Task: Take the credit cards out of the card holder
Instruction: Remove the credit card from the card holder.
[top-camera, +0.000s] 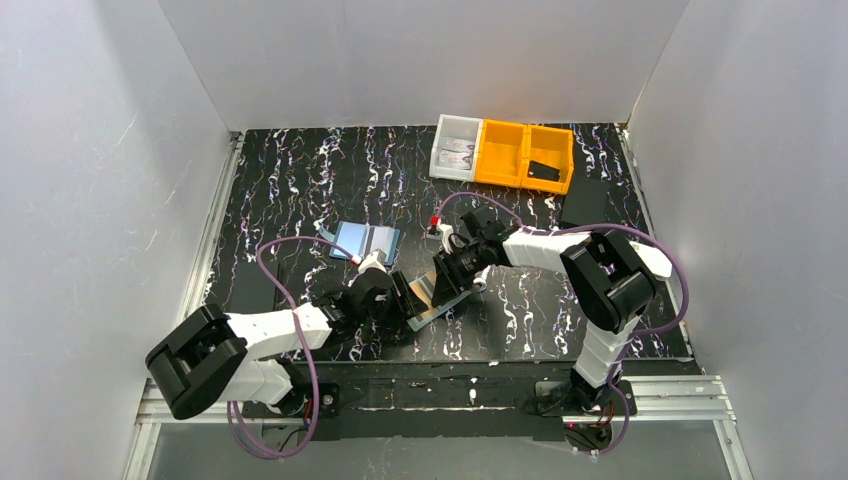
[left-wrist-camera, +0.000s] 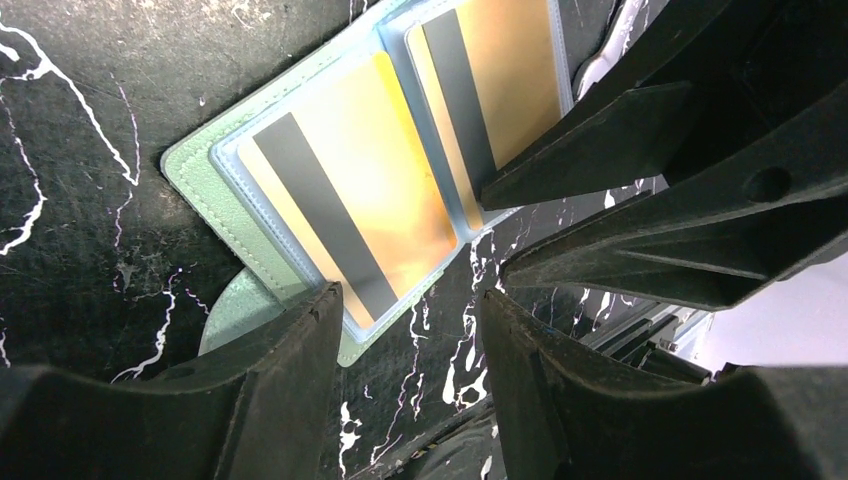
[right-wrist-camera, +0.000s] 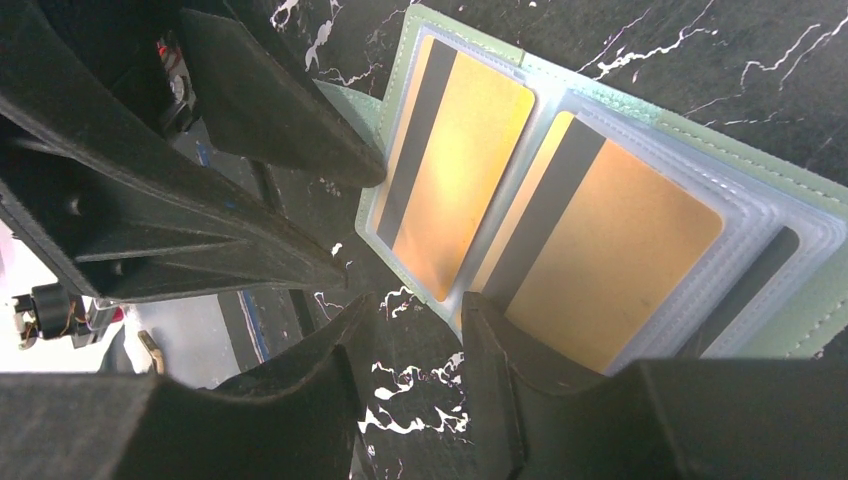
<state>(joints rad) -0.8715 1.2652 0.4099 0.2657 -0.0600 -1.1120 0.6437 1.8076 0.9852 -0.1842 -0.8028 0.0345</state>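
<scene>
Top external view: one card holder (top-camera: 437, 293) lies open near the table's (top-camera: 300, 180) front edge, with two gold credit cards (left-wrist-camera: 365, 190) showing, one per panel. The left gripper (left-wrist-camera: 410, 298) and right gripper (right-wrist-camera: 418, 300), jaws apart, crowd its opposite edges.

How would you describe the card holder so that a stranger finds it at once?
On the black marbled table, look near the front edge, where the left gripper and the right gripper face each other. The card holder lies open between them. Unlike the light-blue rectangle farther back, it has a sage-green border and two orange cards inside.
</scene>
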